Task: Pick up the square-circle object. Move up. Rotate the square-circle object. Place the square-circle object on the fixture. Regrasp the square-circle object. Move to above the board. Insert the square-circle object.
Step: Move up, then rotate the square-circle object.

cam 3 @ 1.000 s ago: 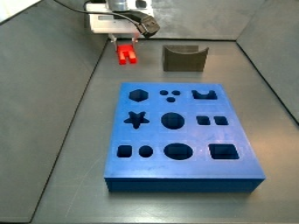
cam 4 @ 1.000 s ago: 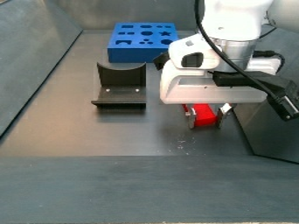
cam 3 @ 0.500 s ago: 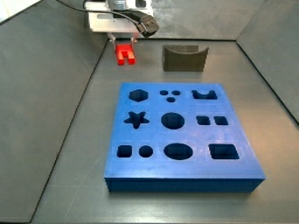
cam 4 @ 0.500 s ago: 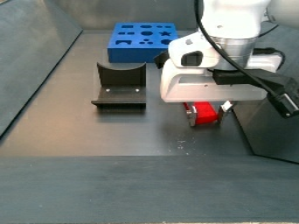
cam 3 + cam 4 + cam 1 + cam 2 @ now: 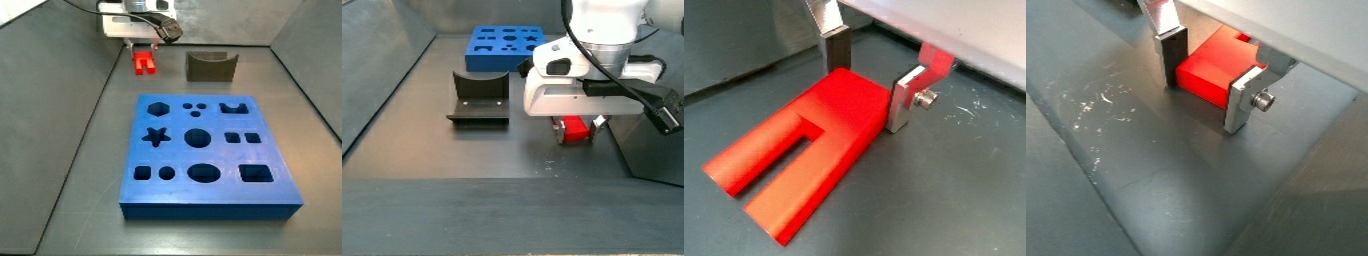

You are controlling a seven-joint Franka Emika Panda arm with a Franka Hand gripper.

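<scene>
Square-circle object (image 5: 818, 130) on floor beside fixture (image 5: 211, 66), gripper (image 5: 865, 85) down over its solid end with pads touching both sides, looks clamped but not lifted; pick step only, with lift, rotate, fixture placement, regrasp and insertion into board (image 5: 207, 150) all left.

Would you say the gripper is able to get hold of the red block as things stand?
Probably yes. The gripper is down at the floor with one finger on each side of the red block, at its solid end away from the legs, and that end lies between them.
</scene>
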